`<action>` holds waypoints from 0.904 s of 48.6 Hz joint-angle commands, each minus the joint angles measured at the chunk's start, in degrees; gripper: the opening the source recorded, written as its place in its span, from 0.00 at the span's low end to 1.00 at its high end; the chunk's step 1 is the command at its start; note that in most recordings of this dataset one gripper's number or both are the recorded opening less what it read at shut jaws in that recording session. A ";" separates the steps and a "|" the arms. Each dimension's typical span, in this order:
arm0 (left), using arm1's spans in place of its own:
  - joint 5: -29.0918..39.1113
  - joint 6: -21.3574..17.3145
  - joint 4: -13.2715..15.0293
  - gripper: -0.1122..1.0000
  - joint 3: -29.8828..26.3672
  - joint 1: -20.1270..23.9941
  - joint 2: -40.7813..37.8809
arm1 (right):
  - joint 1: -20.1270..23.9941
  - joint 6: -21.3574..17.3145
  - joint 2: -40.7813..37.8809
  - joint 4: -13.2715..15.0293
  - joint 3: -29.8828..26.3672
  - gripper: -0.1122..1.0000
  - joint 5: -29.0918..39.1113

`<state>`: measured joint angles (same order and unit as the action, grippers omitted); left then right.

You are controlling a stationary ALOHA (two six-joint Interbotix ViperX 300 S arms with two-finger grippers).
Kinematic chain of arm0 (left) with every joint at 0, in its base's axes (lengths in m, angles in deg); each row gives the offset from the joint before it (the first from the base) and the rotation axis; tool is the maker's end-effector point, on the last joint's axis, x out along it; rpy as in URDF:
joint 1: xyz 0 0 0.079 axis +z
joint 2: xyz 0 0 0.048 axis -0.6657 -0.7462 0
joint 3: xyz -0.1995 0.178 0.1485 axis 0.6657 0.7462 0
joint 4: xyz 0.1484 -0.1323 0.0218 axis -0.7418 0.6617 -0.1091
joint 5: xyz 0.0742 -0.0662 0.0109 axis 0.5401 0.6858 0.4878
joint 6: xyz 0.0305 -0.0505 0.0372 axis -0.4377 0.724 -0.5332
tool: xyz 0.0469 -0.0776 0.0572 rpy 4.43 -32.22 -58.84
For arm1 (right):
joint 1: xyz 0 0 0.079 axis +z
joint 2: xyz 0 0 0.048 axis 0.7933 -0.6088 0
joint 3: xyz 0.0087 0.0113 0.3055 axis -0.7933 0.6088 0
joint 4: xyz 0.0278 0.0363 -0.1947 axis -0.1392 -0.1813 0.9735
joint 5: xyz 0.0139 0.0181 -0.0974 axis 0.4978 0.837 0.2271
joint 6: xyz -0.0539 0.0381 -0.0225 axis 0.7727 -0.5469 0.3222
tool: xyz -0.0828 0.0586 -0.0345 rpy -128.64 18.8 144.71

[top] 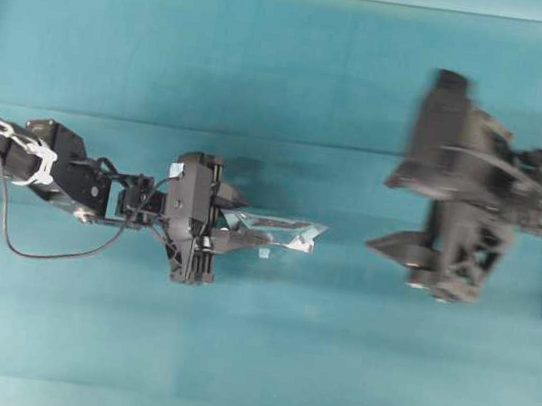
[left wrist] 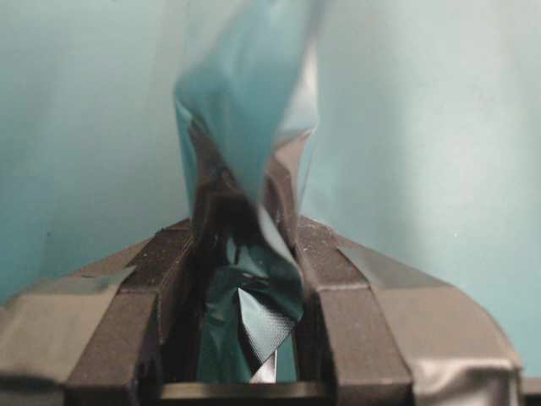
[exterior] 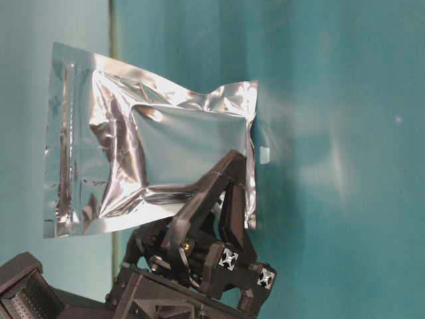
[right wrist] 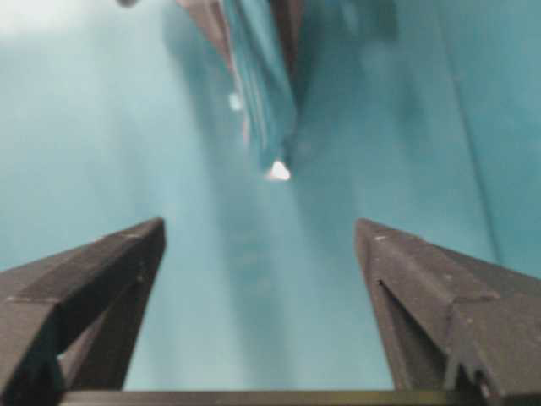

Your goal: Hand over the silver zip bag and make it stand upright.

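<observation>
**Foil pouch held upright on the table by the left arm**

The left gripper (top: 233, 220) is clamped narrowly on one edge of the silver zip bag (top: 275, 232), holding it edge-up on the teal table (top: 289, 74) near centre. At three o'clock, well apart, the right gripper (top: 401, 250) stands wide apart, holding nothing

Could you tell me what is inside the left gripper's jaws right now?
The left gripper is shut on the silver zip bag, pinching one crumpled end. The rest sticks out toward the open right gripper. How much foil lies between the pads is covered.
</observation>
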<state>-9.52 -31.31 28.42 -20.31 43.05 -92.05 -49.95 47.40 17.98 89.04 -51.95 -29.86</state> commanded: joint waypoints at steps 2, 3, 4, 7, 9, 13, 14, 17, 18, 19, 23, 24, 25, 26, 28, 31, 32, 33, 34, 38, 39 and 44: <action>0.00 -0.18 -0.18 0.36 -0.18 -0.88 0.35 | 0.62 -0.88 4.92 -0.35 5.45 0.92 -6.33; -0.09 -0.18 -0.18 0.36 -0.18 -0.79 0.35 | 0.70 -0.88 5.63 -0.53 6.50 0.92 -7.29; 0.00 -0.18 -0.18 0.36 -0.18 -0.79 0.35 | 0.79 -0.88 6.24 -0.62 7.38 0.92 -8.26; 0.00 -0.18 -0.18 0.36 -0.18 -0.88 0.35 | 0.79 -1.41 7.91 -0.97 10.02 0.92 -10.99; -0.09 -0.18 -0.18 0.36 -0.18 -0.79 0.53 | 0.70 -2.02 8.79 -1.14 11.78 0.92 -12.74; 0.00 -0.18 -0.18 0.36 -0.26 -0.79 0.70 | 0.70 -3.78 10.37 -1.23 15.21 0.92 -16.17; 0.00 -0.18 -0.18 0.36 -0.26 -0.79 0.70 | 0.70 -4.31 10.63 -1.23 15.82 0.92 -16.79; 0.00 -0.18 -0.18 0.36 -0.18 -0.79 0.79 | 0.70 -5.71 11.16 -1.23 17.31 0.92 -18.19; 0.00 -0.18 -0.18 0.36 -0.18 -0.79 0.79 | 0.79 -6.06 11.34 -1.23 17.75 0.92 -18.63; 0.00 -0.18 -0.18 0.36 -0.18 -0.79 0.79 | 0.70 -6.33 11.43 -1.23 18.19 0.92 -19.07; 0.44 -0.18 -0.18 0.36 -0.18 -0.79 0.79 | 0.70 -6.42 11.95 -1.23 19.16 0.92 -20.30; 0.62 -0.18 -0.18 0.36 -0.18 -0.79 0.79 | 0.79 -6.42 11.95 -1.23 19.34 0.92 -20.48; 0.79 -0.18 -0.18 0.36 -0.18 -0.79 0.79 | 0.79 -6.42 12.13 -1.14 19.51 0.92 -20.57; 0.88 -0.18 -0.18 0.36 -0.18 -0.79 0.79 | 0.70 -6.33 12.22 -1.14 19.51 0.92 -20.65; 1.05 -0.18 -0.18 0.36 -0.18 -0.79 0.88 | 0.70 -6.42 12.39 -1.05 19.60 0.92 -20.74; 1.05 -0.18 -0.18 0.36 -0.18 -0.79 0.88 | 0.70 -6.33 12.57 -1.05 19.60 0.92 -20.65; 1.05 -0.18 -0.18 0.36 -0.18 -0.79 0.88 | 0.70 -6.33 12.66 -1.05 19.60 0.92 -20.74; 1.05 -0.18 -0.18 0.36 -0.18 -0.79 0.88 | 0.70 -6.24 12.83 -1.05 19.60 0.92 -20.65; 1.05 -0.18 -0.18 0.36 -0.18 -0.79 0.79 | 0.70 -6.24 12.92 -0.97 19.69 0.92 -20.57; 1.05 -0.18 -0.18 0.36 -0.18 -0.79 0.79 | 0.70 -6.33 13.45 -1.05 19.69 0.92 -20.57; 1.05 -0.18 -0.18 0.36 -0.18 -0.79 0.79 | 0.70 -6.33 13.54 -1.05 19.69 0.92 -20.57; 1.14 -0.18 -0.18 0.36 -0.09 -0.79 0.88 | 0.70 -6.33 14.41 -1.05 19.95 0.92 -20.74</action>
<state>-8.47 -31.40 28.42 -20.40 42.97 -91.61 -49.33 41.59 31.52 87.98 -31.56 -50.16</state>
